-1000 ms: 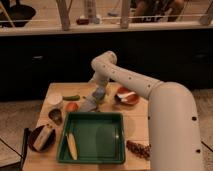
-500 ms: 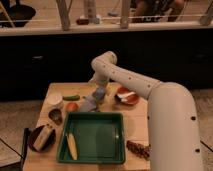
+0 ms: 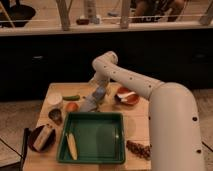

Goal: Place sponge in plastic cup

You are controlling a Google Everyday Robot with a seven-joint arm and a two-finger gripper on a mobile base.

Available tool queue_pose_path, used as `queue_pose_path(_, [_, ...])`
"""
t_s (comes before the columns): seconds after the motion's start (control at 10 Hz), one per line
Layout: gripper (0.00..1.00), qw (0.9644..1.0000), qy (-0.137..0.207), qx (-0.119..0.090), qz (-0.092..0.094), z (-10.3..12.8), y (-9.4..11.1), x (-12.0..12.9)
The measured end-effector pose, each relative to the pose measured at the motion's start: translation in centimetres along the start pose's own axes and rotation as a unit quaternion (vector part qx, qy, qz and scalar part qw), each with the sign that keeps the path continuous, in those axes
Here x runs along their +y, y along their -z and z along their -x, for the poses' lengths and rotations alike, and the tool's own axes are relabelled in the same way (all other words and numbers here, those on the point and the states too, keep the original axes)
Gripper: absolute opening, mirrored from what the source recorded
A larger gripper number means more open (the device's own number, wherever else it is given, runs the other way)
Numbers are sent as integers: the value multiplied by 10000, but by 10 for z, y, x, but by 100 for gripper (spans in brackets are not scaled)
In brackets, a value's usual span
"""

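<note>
Claw position: the claw [image 3: 98, 94] hangs low over the counter [image 3: 136, 125] at the end of the white arm, just past the far rim of the green tray [image 3: 92, 137].
Claw state: cannot tell whether it grips anything or stands free.
Change: none visible. Arm and claw keep the pose of the two earlier views, and nothing on the counter has shifted.
Meaning for task: judged to be a pause at the cup. Whether the sponge is held cannot be told.
Sponge: the sponge [image 3: 99, 91] reads only as a small bluish patch at the claw itself. Its yellow-green body cannot be made out.
Plastic cup: the plastic cup [image 3: 89, 104] stands just below the claw on its camera side. It is pale grey and upright. Whether it touches the claw cannot be told.
Neighbours: a dark green stick [image 3: 71, 97] and a white round cup [image 3: 55, 99] lie beyond the plastic cup from the claw. A red bowl [image 3: 127, 96] sits on the claw's opposite side.
</note>
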Motion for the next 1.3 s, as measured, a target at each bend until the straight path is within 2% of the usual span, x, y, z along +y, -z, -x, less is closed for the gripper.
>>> queue_pose_path(1.3, [80,10000,25,4,-4,-2,2,0])
